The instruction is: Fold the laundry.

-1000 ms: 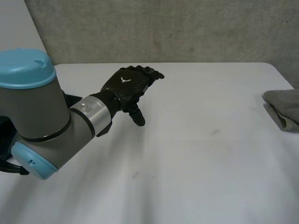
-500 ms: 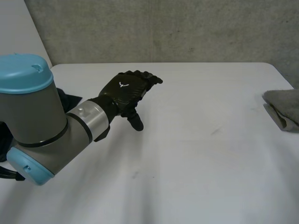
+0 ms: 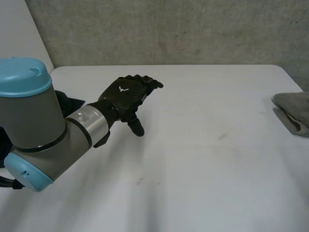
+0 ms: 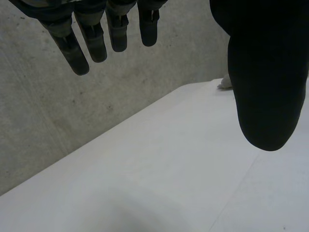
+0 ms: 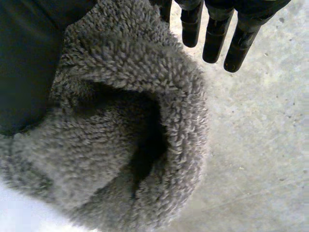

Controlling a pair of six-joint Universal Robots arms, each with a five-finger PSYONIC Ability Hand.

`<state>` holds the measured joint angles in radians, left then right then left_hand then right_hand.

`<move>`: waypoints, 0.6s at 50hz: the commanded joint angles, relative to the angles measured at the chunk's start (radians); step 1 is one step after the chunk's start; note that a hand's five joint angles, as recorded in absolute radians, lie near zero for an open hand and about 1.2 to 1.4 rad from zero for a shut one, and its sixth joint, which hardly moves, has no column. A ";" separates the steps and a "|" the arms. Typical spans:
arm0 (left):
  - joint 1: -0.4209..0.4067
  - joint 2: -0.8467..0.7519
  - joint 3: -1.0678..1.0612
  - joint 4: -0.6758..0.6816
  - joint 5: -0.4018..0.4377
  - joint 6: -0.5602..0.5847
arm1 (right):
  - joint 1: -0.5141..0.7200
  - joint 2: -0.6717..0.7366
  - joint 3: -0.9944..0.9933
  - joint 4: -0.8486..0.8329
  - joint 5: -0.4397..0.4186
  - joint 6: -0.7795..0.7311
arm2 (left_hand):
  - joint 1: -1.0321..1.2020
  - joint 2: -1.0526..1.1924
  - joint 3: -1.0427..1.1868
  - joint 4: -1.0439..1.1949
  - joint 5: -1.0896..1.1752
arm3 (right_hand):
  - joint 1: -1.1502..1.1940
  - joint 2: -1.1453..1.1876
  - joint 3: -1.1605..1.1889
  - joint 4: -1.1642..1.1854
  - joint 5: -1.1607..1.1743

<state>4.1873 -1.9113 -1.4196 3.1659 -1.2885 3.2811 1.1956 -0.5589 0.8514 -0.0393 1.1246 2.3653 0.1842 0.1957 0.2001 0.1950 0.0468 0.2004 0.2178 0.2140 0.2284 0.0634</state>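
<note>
Nearest the head camera is the left arm (image 3: 34, 121), a grey joint with a light-blue cap, reaching forward over the white surface (image 3: 203, 164). Its left hand (image 3: 126, 96) hovers above the surface with the back turned up, holding nothing. The fingers (image 4: 77, 53) are straight and slightly spread, and the thumb (image 4: 268, 87) points down, apart from them. A small white mark (image 3: 121, 88) sits on the back of this hand, too small to read as letters.

Farther out, at the surface's right edge and well apart from the left hand, lies the towel (image 3: 293, 112), grey, fluffy and bunched into a loose fold. In the right wrist view the right hand (image 5: 29, 63) is on it. Its thumb rests against one side of the fold, and its straight fingers (image 5: 212, 34) reach past the other side with their tips clear of the cloth, not curled round it. Grey concrete (image 5: 256, 145) shows beyond the towel there.

Farthest off, a rough grey concrete wall (image 3: 169, 29) runs behind the surface.
</note>
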 commanded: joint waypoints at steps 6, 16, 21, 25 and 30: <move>0.000 0.000 -0.004 0.000 0.000 0.000 | 0.084 0.154 -0.320 -0.004 0.011 0.106 | 0.009 -0.003 -0.007 -0.002 -0.028 | -0.026 -0.043 -0.040 -0.054 -0.063; -0.001 0.000 -0.006 0.000 0.000 0.000 | 0.134 0.254 -0.517 0.102 0.084 0.111 | 0.009 -0.003 -0.007 -0.002 -0.028 | -0.026 -0.043 -0.040 -0.054 -0.063; -0.001 0.000 -0.013 -0.003 -0.002 0.000 | 0.148 0.234 -0.493 0.179 0.113 0.095 | 0.009 -0.003 -0.007 -0.002 -0.028 | -0.026 -0.043 -0.040 -0.054 -0.063; -0.001 0.001 -0.027 -0.003 0.000 0.000 | 0.157 0.156 -0.442 0.281 0.126 0.055 | 0.003 -0.009 -0.013 -0.008 -0.034 | -0.026 -0.043 -0.040 -0.054 -0.063; 0.002 0.023 -0.036 -0.001 -0.002 0.000 | 0.154 -0.014 -0.284 0.459 0.127 -0.059 | 0.003 -0.009 -0.013 -0.008 -0.034 | -0.026 -0.043 -0.040 -0.054 -0.063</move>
<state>4.1859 -1.9078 -1.4431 3.1632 -1.2890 3.2815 1.3503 -0.3960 0.4064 0.2337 1.2476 2.4211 0.1843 0.1957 0.2001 0.1950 0.0468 0.2004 0.2178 0.2140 0.2284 0.0633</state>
